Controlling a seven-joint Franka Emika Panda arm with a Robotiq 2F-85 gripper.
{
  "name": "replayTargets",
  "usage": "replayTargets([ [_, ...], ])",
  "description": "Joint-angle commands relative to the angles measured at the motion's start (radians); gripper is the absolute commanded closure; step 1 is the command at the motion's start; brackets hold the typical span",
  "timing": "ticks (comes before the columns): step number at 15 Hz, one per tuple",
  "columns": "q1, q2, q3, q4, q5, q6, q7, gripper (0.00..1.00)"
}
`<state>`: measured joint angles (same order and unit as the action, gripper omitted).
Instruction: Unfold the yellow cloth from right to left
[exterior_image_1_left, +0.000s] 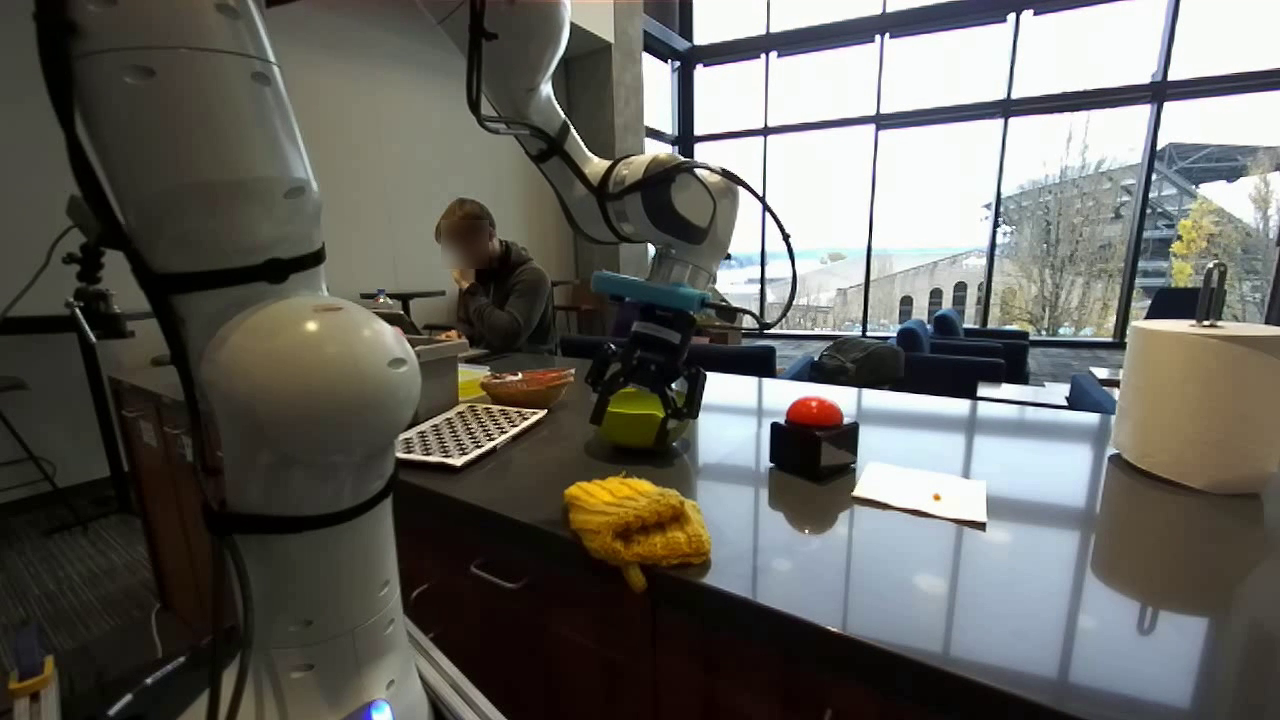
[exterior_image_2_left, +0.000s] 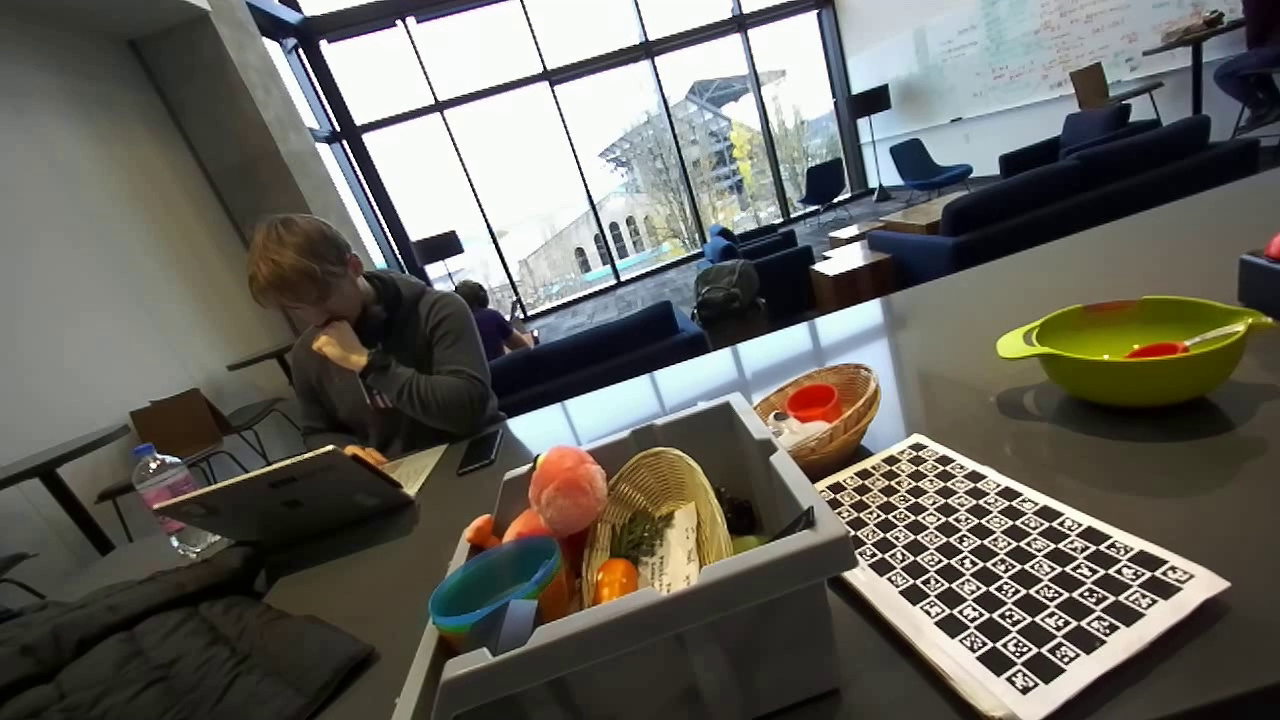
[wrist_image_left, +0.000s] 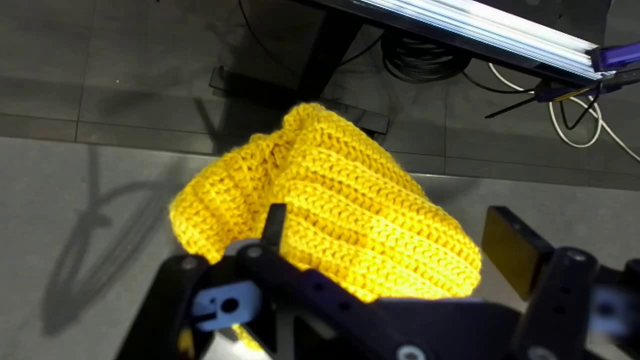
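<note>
Cloth (wrist_image_left: 345, 205) (partly hidden) behind end effector (wrist_image_left: 392, 232)

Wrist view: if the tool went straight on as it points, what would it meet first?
Likely the yellow knitted cloth, in line with the open tool; how far below is unclear.

Cloth (wrist_image_left: 350, 205) bright yellow, ribbed. Bowl (exterior_image_2_left: 1140, 375) yellow-green. Button (exterior_image_1_left: 814, 411) red, its box (exterior_image_1_left: 813, 452) black. Board (exterior_image_2_left: 1010, 562) checked black and white. Gripper (wrist_image_left: 395, 237) black, pale-blue patches. Bin (exterior_image_2_left: 690, 640) grey. Counter (exterior_image_1_left: 520, 490), to my eye, dark grey.
</note>
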<state>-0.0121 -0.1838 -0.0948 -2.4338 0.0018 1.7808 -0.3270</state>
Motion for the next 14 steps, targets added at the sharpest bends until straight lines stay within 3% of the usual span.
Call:
replayTargets([
  [1,-0.037,0.062,-0.011,0.004,-0.012,0.018,0.04,0.0],
  [14,-0.112,0.115,-0.063,-0.039,0.085,0.08,0.02,0.0],
])
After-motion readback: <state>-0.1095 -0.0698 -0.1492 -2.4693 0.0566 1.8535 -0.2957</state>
